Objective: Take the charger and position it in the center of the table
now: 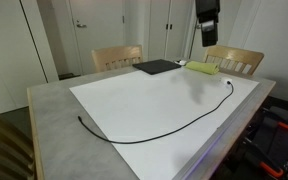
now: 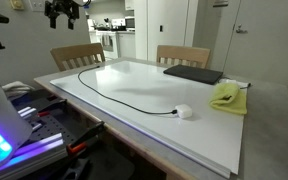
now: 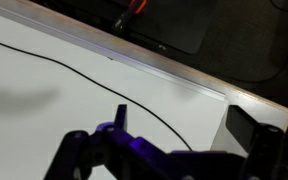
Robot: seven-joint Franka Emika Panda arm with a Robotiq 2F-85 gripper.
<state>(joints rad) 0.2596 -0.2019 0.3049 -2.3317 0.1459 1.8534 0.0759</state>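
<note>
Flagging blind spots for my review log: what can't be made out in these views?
The gripper: cropped by the top edge in an exterior view, jaws too small there.
The charger: plug ends too small in one exterior view; in the wrist view it leaves the left edge and runs behind the gripper.

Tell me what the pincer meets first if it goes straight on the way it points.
Likely the white sheet, at or just beside the charger running under the pincer; depth is unclear from here.
</note>
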